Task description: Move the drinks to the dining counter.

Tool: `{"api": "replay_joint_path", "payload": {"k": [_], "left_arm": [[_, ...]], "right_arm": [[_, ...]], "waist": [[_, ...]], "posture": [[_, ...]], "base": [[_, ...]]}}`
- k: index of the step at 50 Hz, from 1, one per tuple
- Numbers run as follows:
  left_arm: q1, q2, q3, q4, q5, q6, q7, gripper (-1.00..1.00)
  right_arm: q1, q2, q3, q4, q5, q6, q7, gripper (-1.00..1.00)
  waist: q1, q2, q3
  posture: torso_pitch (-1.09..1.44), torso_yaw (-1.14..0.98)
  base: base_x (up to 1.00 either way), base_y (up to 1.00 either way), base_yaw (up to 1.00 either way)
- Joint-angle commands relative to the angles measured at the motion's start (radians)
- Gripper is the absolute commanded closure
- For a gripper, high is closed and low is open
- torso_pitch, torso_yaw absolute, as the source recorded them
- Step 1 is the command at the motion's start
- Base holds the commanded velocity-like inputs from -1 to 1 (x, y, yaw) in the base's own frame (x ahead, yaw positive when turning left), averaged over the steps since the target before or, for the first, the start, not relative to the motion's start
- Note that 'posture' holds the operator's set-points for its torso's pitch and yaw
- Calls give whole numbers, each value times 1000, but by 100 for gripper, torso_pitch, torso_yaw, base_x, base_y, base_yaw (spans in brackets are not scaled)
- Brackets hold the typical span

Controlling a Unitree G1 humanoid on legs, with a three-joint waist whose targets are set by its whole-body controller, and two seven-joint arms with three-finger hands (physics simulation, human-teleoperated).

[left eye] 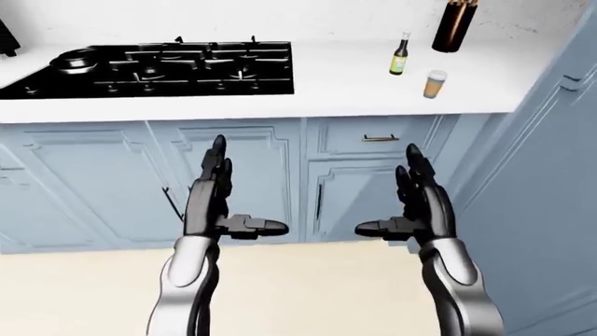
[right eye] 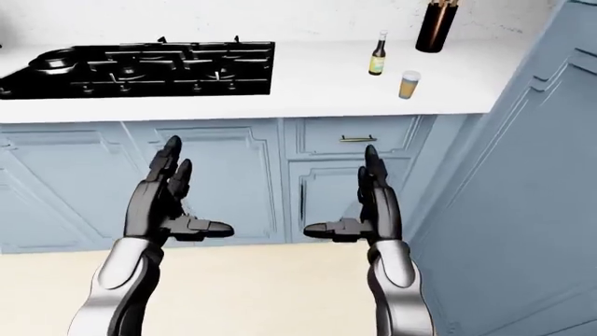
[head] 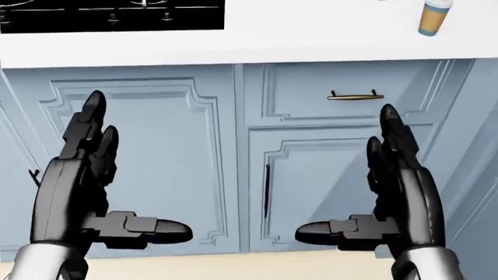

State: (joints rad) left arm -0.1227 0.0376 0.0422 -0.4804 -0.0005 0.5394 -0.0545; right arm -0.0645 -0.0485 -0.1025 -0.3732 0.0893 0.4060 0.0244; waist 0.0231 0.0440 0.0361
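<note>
Both hands are raised before the blue cabinets, palms facing each other, holding nothing. Left hand (left eye: pixel 216 203) has its fingers straight up and spread, thumb jutting inward toward the other; right hand (left eye: pixel 418 206) mirrors it, fingers upright, thumb pointing back across the gap. Neither touches anything.

Using the stove (left eye: pixel 159 66) as the marker: it sits black on the white counter (left eye: pixel 336 87), toward the left in the left-eye view. Well to the stove's right stands a small bottle (left eye: pixel 400 54) with a dark neck and a yellow-green label. Just right of the bottle and a little nearer the counter's edge is a short cup (left eye: pixel 434 83), orange-brown with a pale lid. Farther from the stove again, up by the wall, stands a tall dark cylinder (left eye: pixel 454 25), its top cut off by the view. All three stand upright and apart from each other.

Below the counter, right of the stove, a drawer carries a brass handle (head: pixel 355 95), directly above the right hand's fingertips in the head view. Cream floor (left eye: pixel 308 287) runs beneath the arms.
</note>
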Motion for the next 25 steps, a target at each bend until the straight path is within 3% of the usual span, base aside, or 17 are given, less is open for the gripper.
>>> {"api": "replay_joint_path", "payload": {"k": [1,6,8,9,10,11,12,13,14,19,21,22,23,25], "left_arm": [[-28,-3,-8,-51,-6,-34,-1,-100],[-34,2,-4,-66,-6,-21,-3,-100],[-36,3,-4,-79,-6,-9,-3,-100],[-34,2,-3,-73,-6,-18,-3,-100],[-29,1,-4,-68,-5,-26,-3,-100],[-27,1,-1,-63,-7,-33,-4,-100],[-25,1,-1,-61,-7,-37,-4,-100],[-26,2,-1,-54,-6,-44,-5,-100],[-24,2,-1,-52,-6,-48,-5,-100],[-12,2,1,-52,-5,-60,-6,-100],[-14,3,3,-55,-5,-58,-7,-100],[-15,3,2,-67,-5,-48,-6,-100],[-13,2,2,-73,-6,-45,-5,-100],[-3,-2,-6,-79,-4,-49,-4,-100]], "right_arm": [[-26,-10,-12,-58,3,-24,-1,-100],[-19,-7,-9,-66,5,-26,5,-100],[-18,-7,-6,-84,3,-14,6,-100],[-15,-6,-2,-92,2,-12,8,-100],[-15,-3,0,-89,2,-19,9,-100],[-19,-2,1,-81,-4,-20,3,-100],[-17,3,-1,-97,26,4,18,-100],[-20,3,-2,-93,38,5,22,-100],[-20,4,-1,-94,38,6,15,-100],[-16,-1,11,-102,41,10,24,-100],[-15,-2,16,-108,29,13,25,-100],[-13,-3,20,-113,21,9,29,-100],[-12,-3,21,-119,15,9,31,-100],[-15,0,14,-129,22,23,33,-100]], "waist": [[1,3,-11],[25,-45,-1],[28,-87,-12],[24,-132,-27],[16,-133,-24],[14,-109,-4],[18,-118,21],[7,-136,-12],[10,-130,-17],[-13,-90,-2],[-18,-79,-7],[-20,-75,-27],[-24,-63,-4],[-25,-60,-5]], "posture": [[0,0],[0,0],[0,0],[0,0],[0,0],[0,0],[0,0],[0,0],[0,0],[0,0],[0,0],[0,0],[0,0],[0,0]], "base": [[36,-46,0],[36,-46,0],[37,-46,0],[36,-45,0],[36,-44,0],[36,-17,0],[0,0,0],[0,0,0],[0,0,0],[0,0,0],[0,0,0],[26,0,0],[32,0,0],[33,0,0]]}}
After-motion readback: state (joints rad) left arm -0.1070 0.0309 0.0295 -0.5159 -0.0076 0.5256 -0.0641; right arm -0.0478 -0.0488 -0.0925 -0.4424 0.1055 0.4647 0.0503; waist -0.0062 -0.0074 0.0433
